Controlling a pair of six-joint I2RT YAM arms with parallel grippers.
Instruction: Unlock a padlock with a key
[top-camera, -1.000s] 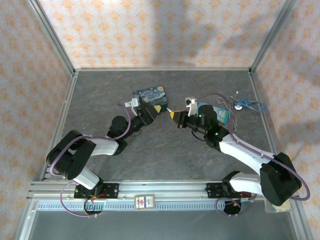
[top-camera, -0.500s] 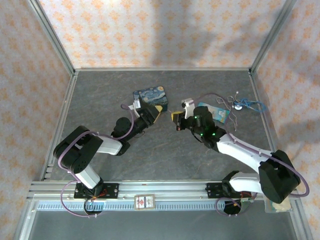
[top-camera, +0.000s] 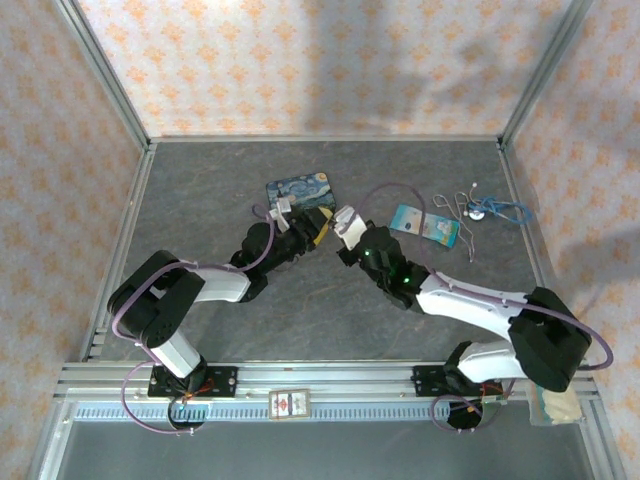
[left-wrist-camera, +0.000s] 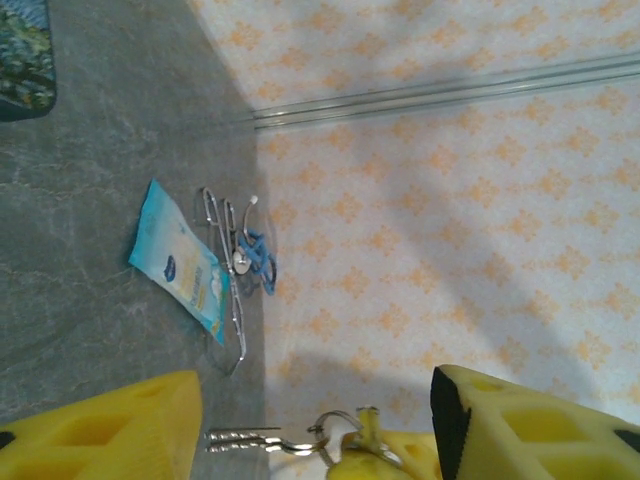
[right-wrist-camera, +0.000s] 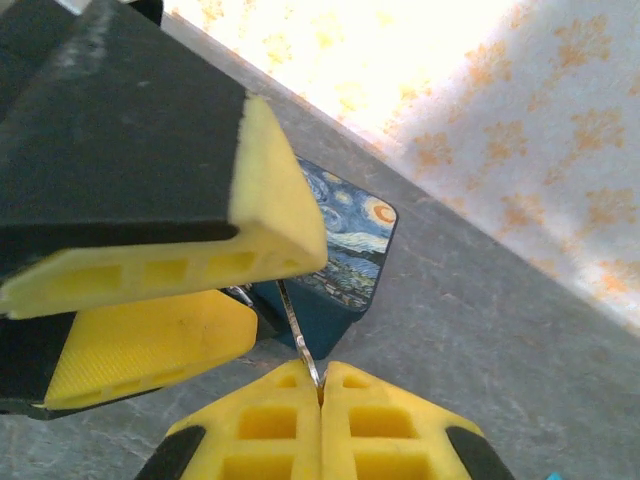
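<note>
In closed right gripper (right-wrist-camera: 320, 388), key (right-wrist-camera: 296, 330) pinched

Thin, pale silvery key (right-wrist-camera: 298, 340), seen in the right wrist view just below the centre of the frame. Held tilted, with the lower end pinched in the seam between the two closed yellow pads (right-wrist-camera: 270, 420) of the right gripper (right-wrist-camera: 320, 385) and the upper end leaning toward the upper left. In the left wrist view, same key (left-wrist-camera: 243, 439) at the bottom edge, a little left of centre: two slim blades lying about horizontal, tips pointing left, joined on the right to a small wire ring (left-wrist-camera: 335, 430)
</note>
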